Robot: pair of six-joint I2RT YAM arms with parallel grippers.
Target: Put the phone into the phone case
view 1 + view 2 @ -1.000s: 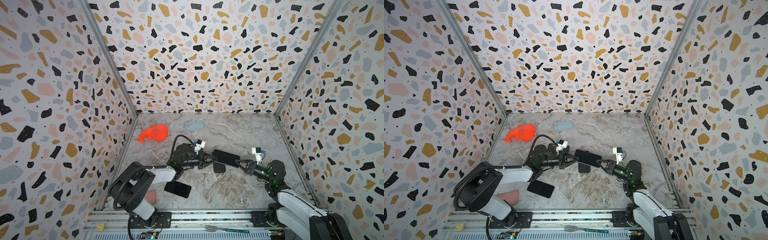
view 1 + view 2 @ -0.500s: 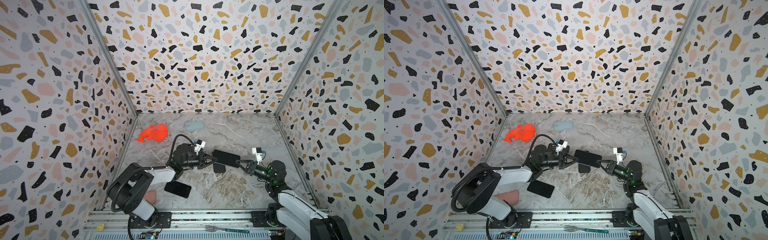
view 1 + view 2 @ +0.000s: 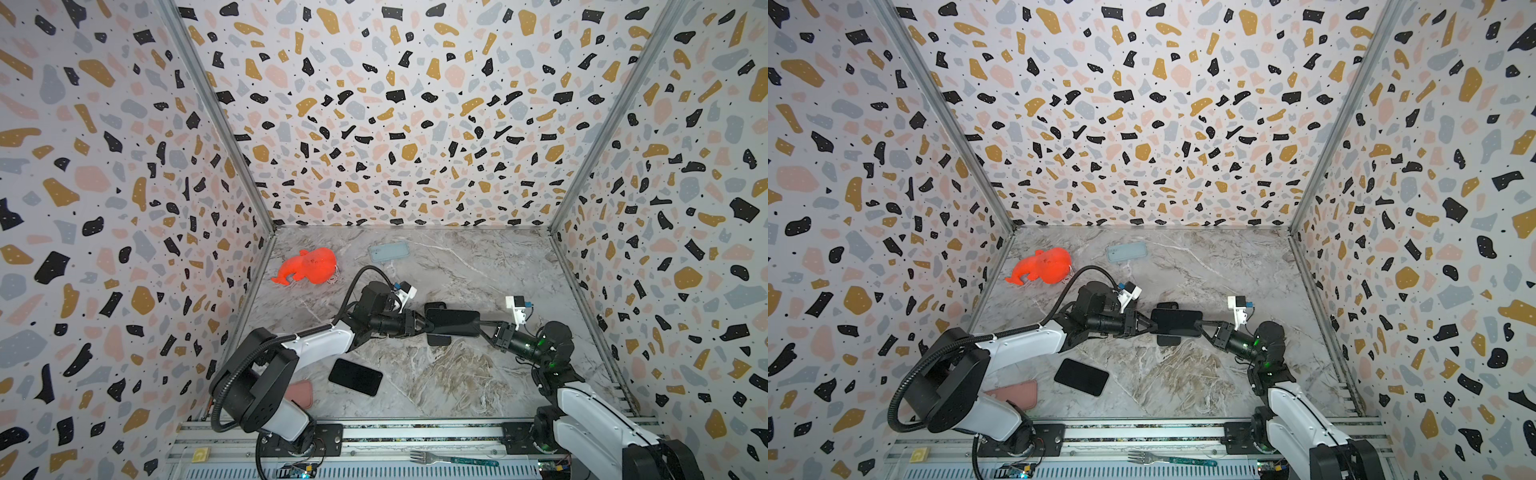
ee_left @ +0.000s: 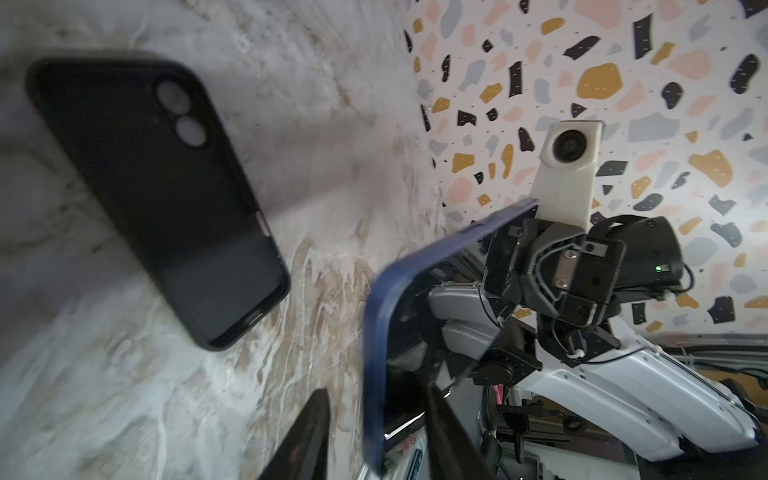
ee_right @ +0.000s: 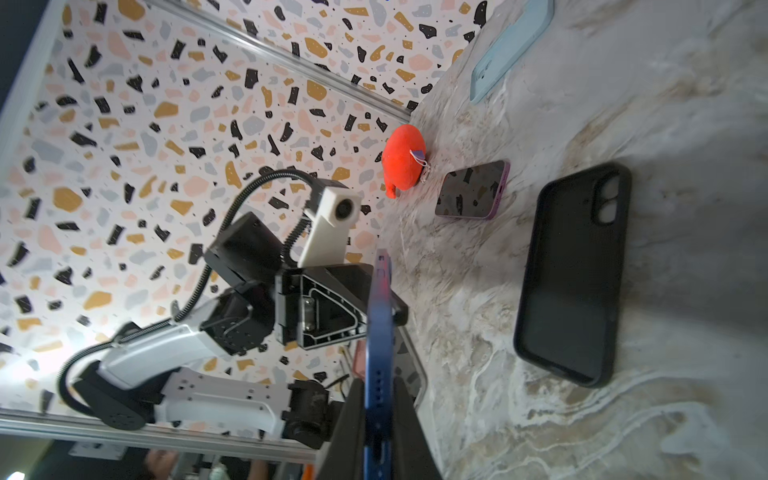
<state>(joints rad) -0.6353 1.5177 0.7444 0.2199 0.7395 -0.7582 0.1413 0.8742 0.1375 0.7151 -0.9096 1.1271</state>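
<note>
the phone is held over the black case, clamped by the right gripper, the left gripper parted, so a handover is judged in hand and lowering squarely into the case is called for.

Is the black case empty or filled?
Empty: the black case shows bare interior and lens cutouts; the blue phone is in the right gripper.

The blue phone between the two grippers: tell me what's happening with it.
The right gripper is clamped on one end of the blue phone, holding it in the air over the black case, which lies empty on the table. The left gripper is at the other end with its jaws open around the edge, not pinching. The phone is not yet in the case.
</note>
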